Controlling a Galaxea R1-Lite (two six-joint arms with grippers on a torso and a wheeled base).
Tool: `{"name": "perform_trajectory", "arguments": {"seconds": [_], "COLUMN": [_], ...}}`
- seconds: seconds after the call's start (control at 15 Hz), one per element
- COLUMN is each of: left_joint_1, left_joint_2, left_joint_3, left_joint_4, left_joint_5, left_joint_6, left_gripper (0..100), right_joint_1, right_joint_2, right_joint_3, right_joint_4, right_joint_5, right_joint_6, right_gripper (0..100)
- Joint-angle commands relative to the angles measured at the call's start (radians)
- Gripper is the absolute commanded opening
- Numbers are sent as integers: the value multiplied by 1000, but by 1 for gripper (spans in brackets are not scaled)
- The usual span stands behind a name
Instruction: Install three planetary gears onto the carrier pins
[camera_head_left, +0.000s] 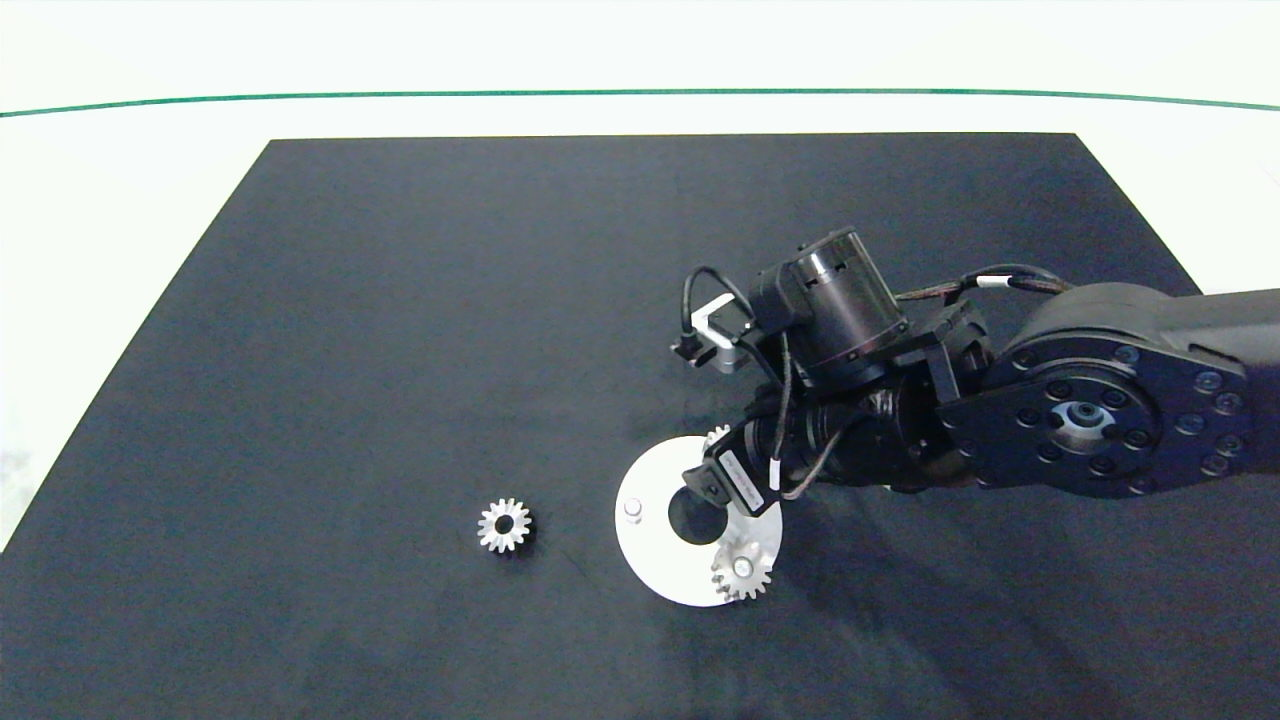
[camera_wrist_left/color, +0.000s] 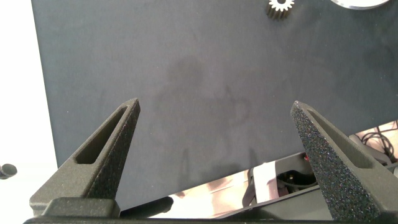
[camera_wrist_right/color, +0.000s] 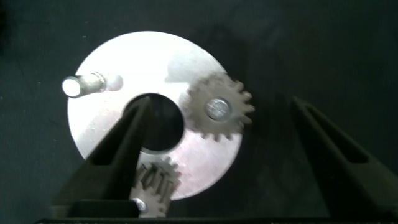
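Note:
The white ring-shaped disc (camera_head_left: 660, 560) (camera_wrist_right/color: 134, 68) lies on the black mat. One silver gear (camera_head_left: 742, 570) (camera_wrist_right/color: 219, 109) sits on its near-right pin. A second gear (camera_head_left: 716, 437) (camera_wrist_right/color: 155, 183) sits at the disc's far edge, partly hidden by my right gripper. The left pin (camera_head_left: 632, 510) (camera_wrist_right/color: 81, 84) stands bare. A third gear (camera_head_left: 504, 525) (camera_wrist_left/color: 281, 6) lies loose on the mat left of the disc. My right gripper (camera_head_left: 712, 490) (camera_wrist_right/color: 221, 102) hovers over the disc, open and holding nothing. My left gripper (camera_wrist_left/color: 215, 104) is open and empty, away from the parts and outside the head view.
The black mat (camera_head_left: 400, 300) covers most of the white table, whose bare margin shows at the left and far sides. The right arm (camera_head_left: 1080, 410) reaches in from the right edge. A sliver of the disc (camera_wrist_left/color: 360, 3) shows in the left wrist view.

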Motion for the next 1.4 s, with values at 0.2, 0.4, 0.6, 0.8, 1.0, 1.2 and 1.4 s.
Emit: {"name": "perform_trajectory", "arguments": {"seconds": [0.2,0.4,0.6,0.8,1.0,1.2,1.4], "left_joint_1": [1,10,13,23,23,-45,-146], "left_joint_2": [5,-8,-18,-11,-5,54,181], "left_joint_3": [-3,-14,-14,-31,17,40,81], "left_joint_4": [0,3,2,-17,-95,-120,-198], "left_joint_5": [1,1,3,4,-3,-9,3], "left_joint_6": [-1,-1,-4,-8,-38,-53,-67], "left_gripper": [100,100,100,100,100,100,100], "right_joint_1": [-11,-187,-287,-441,-507,-534,-534], "right_joint_2": [-776,-1058,-1213,-1429,-1536,-1593,-1676], "right_joint_3": [480,595,657,750,746,733,723], "right_joint_4": [-87,-43,-24,25,77,98,212], "right_joint_5": [-285,-320,-320,-318,-318,-318,-312], "right_joint_6": [11,-67,-91,-127,-139,-140,-139], "right_gripper": [100,100,100,100,100,100,100]}}
